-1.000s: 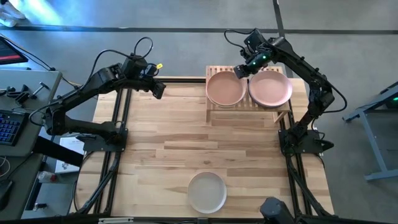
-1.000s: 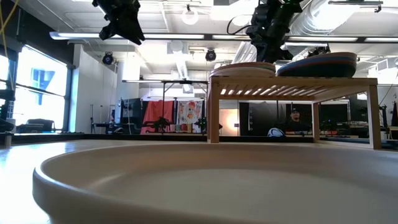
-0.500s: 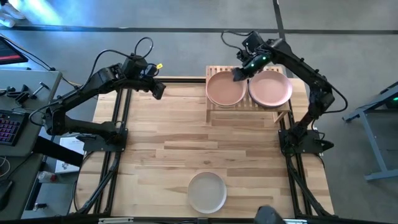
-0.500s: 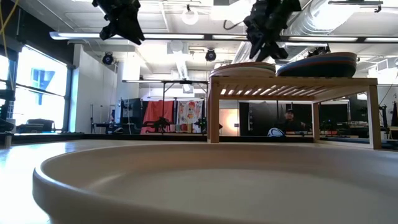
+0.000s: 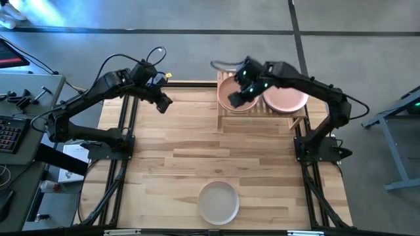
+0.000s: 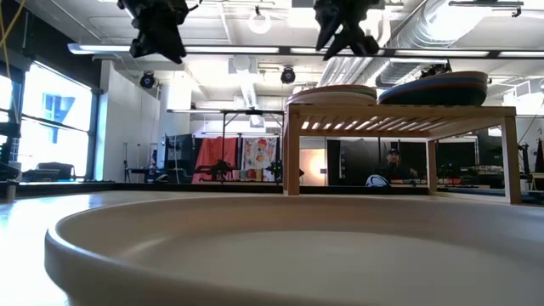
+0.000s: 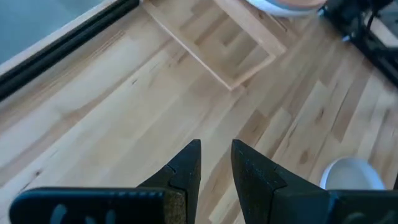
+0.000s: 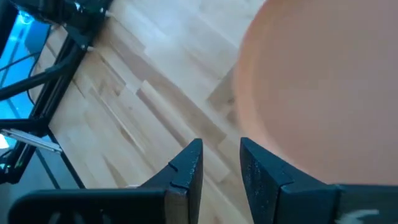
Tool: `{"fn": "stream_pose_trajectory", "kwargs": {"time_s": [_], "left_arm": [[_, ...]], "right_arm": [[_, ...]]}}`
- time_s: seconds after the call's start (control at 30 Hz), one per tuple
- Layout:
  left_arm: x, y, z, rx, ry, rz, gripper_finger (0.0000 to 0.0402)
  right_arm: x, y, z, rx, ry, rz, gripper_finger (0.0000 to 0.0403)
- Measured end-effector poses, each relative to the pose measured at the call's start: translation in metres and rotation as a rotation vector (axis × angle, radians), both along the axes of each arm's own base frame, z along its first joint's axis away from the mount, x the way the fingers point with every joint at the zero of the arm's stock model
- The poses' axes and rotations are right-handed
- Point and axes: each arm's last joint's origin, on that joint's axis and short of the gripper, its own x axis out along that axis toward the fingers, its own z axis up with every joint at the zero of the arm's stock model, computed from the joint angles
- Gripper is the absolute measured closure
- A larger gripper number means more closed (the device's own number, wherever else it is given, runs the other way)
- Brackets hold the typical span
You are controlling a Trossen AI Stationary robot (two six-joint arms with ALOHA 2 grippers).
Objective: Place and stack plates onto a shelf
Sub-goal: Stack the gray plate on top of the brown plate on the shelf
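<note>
We take the low light-wood slatted shelf [image 5: 262, 105] as our landmark: it stands at the far edge of the plank tabletop [image 5: 197, 157], and it carries two stacks of round matte plates side by side. The stack nearer the left arm shows a terracotta plate on top; the stack nearer the right arm shows a pink plate on top. From table height we see a dark teal rim [image 6: 442, 85] under that pink top, but we cannot count the plates beneath either top plate. One round cream plate [image 5: 218, 202] lies alone on the tabletop, well apart from the shelf at the near edge, and untouched. We judge the task to be nearly complete: the shelf is loaded, and the cream plate is the one plate we can see left to fetch and stack. The right gripper [image 5: 236, 99] hangs above the terracotta-topped stack, on the tabletop side of the shelf; its fingers [image 8: 186, 168] stand narrowly apart and hold nothing. The left gripper [image 5: 164, 103] hovers over the tabletop, well to the left of the shelf; its fingers [image 7: 186, 171] stand narrowly apart and empty.
</note>
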Motion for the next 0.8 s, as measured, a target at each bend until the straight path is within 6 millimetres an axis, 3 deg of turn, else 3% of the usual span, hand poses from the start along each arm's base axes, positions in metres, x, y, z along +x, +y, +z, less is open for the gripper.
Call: {"fn": "stream_pose_trajectory", "kwargs": {"time_s": [0.33,0.8], "left_arm": [[0.002,-0.012,-0.003,0.016,0.053,-0.109,0.0325],[0.009,-0.027,-0.003,0.035,0.064,-0.213,0.0325]], "right_arm": [[0.023,0.081,-0.002,-0.044,0.056,-0.033,0.0318],[0.026,0.183,-0.011,-0.054,0.070,-0.049,0.0318]]}}
